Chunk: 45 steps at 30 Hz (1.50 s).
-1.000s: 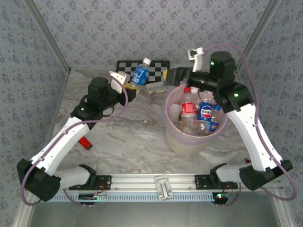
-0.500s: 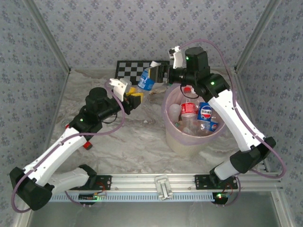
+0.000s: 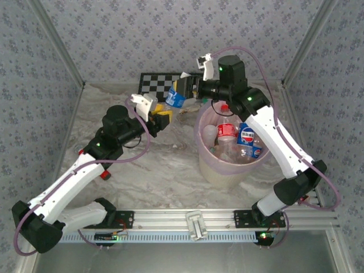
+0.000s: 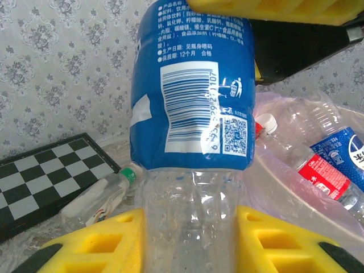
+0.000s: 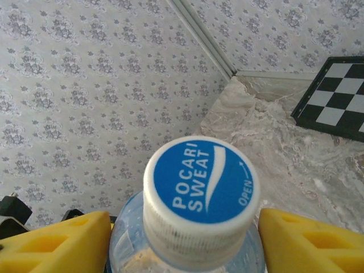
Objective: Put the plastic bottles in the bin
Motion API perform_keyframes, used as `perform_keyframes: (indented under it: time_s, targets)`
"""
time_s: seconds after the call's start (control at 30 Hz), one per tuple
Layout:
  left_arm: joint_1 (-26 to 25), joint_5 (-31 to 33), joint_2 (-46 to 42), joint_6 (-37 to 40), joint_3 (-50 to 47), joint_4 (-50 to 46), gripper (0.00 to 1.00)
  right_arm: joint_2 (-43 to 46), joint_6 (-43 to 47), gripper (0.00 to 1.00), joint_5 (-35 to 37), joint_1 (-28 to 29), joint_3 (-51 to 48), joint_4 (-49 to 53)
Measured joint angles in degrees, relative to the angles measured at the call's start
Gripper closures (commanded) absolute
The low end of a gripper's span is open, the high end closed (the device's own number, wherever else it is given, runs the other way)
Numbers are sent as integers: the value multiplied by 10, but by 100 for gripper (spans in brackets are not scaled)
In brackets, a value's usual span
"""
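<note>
A clear plastic bottle with a blue label hangs in the air just left of the bin. My left gripper is shut on its clear lower end, yellow pads pressed on both sides. My right gripper has come in from the other end. Its yellow fingers lie against the bottle's shoulder on each side, just below the blue-and-white cap. The cream bin with its pink liner holds several bottles. A green-capped bottle lies on the table.
A checkerboard lies flat at the back of the marble table, behind the held bottle. A flat red bar rests near the left arm. Patterned walls close in the back and both sides.
The right arm swung left from above the bin to the bottle's cap end, and its jaws narrowed onto it. The left arm moved slightly right with the bottle, then held still.
</note>
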<state>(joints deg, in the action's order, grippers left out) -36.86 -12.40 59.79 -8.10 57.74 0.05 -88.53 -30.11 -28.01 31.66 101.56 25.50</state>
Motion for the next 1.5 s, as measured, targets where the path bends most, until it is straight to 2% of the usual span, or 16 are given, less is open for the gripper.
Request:
perform_keyframes:
  time_s: [0.07,0.1,0.17,0.3,0.43,0.67,0.83,1.1,1.4,1.5]
  targets:
    - [0,0,0,-3,-1,0,62,-1,0,44,-1,0,0,0]
    - [0,1,0,-4,-2,0,58,-1,0,47,-1,0,0,0]
    - [0,2,0,-6,-2,0,44,-1,2,51,-1,0,2,0]
    - [0,-1,1,-9,-1,4,25,-5,17,56,2,-3,32,29]
    - [-3,6,-6,-7,-1,-3,12,-2,42,60,13,-17,93,57]
    - [-3,20,-14,-17,10,-15,13,85,58,62,39,-110,121,103]
    - [-10,-14,59,-64,55,8,20,157,72,65,60,-162,122,164]
    - [-59,-41,178,-107,104,19,30,190,115,68,89,-161,83,269]
    - [-78,-65,202,-133,108,37,37,161,132,68,126,-109,8,340]
    - [-83,-68,214,-140,110,41,45,160,132,69,129,-93,-17,349]
